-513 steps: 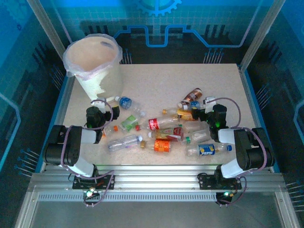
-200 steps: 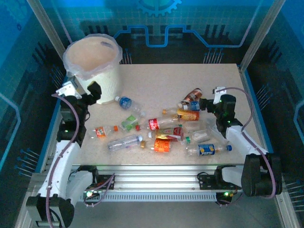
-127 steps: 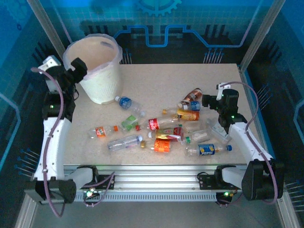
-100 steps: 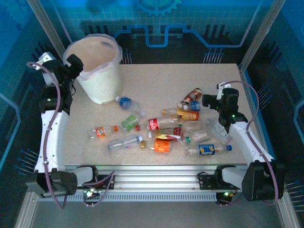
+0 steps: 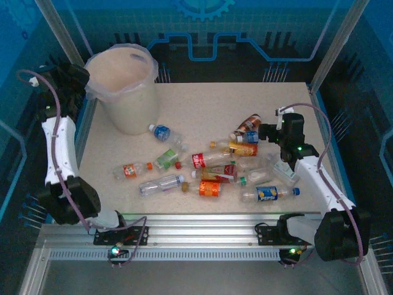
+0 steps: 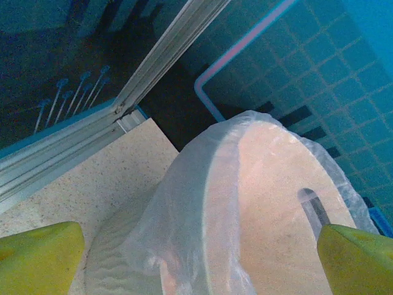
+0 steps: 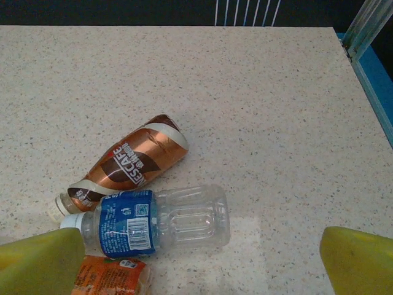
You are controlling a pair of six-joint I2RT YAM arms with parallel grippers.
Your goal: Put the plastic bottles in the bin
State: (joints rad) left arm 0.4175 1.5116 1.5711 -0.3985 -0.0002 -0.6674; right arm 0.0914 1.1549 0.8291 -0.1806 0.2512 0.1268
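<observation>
The bin [image 5: 120, 86] stands at the back left of the table, white and round, with a thin bag over its rim. My left gripper [image 5: 77, 75] hovers open just left of that rim; in the left wrist view the bin [image 6: 258, 203] lies below my yellow fingertips [image 6: 37, 258], with nothing gripped. Several plastic bottles lie scattered mid-table, among them a red-label one [image 5: 199, 160] and an orange-label one [image 5: 210, 188]. My right gripper [image 5: 265, 131] is open above a blue-label bottle [image 7: 156, 224] and a brown-label bottle [image 7: 132, 163].
Another blue-label bottle [image 5: 163, 133] lies close to the bin's base. An aluminium frame post [image 6: 166, 55] and the table's blue side rail [image 5: 83, 132] run just left of the bin. The far back strip of the table [image 5: 245, 98] to the right of the bin is bare.
My left arm has swung up and back, from the table beside the bin's base to its upper left rim. The right gripper has risen a little. No bottle has moved.
</observation>
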